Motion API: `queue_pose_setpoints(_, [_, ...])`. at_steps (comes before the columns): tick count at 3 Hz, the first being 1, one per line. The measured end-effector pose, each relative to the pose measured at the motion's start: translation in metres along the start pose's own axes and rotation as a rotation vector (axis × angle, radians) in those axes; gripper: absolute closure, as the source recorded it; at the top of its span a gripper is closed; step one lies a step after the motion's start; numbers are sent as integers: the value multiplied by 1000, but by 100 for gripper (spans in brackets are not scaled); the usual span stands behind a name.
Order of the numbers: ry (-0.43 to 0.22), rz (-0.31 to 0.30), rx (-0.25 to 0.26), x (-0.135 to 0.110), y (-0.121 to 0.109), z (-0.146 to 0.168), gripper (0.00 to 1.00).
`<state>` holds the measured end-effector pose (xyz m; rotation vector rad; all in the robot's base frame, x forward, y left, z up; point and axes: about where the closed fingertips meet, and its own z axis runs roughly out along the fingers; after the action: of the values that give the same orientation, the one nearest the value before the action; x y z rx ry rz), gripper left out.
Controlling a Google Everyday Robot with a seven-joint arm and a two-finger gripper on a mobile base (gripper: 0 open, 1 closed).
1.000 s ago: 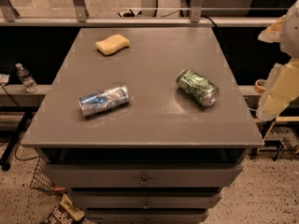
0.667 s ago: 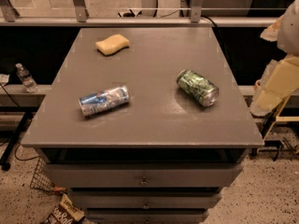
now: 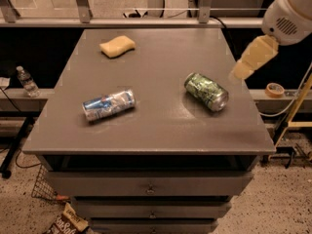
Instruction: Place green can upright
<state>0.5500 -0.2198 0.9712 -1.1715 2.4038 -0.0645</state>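
The green can (image 3: 205, 91) lies on its side on the right half of the grey table (image 3: 161, 130), with its silver end facing the front right. My gripper (image 3: 242, 71) is a beige shape hanging from the white arm (image 3: 290, 12) at the upper right. It hovers above the table's right edge, just right of and behind the can, apart from it.
A blue-and-silver can (image 3: 108, 105) lies on its side at the left of the table. A yellow sponge (image 3: 117, 46) sits at the back left. Off the table are a water bottle (image 3: 27, 81) on the left, a tape roll (image 3: 275, 88) on the right and a snack bag (image 3: 66, 222) on the floor.
The arm and gripper have moved back and left, from beside the table's right edge to above it, nearer the green can. The cans and sponge have not moved.
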Motion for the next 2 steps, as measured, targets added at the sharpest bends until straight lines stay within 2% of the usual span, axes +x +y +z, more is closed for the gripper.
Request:
queue_pose_setpoints(1, [-48, 160, -18, -18, -29, 45, 0])
queue_pose_setpoints(2, [-48, 160, -19, -18, -29, 45, 0])
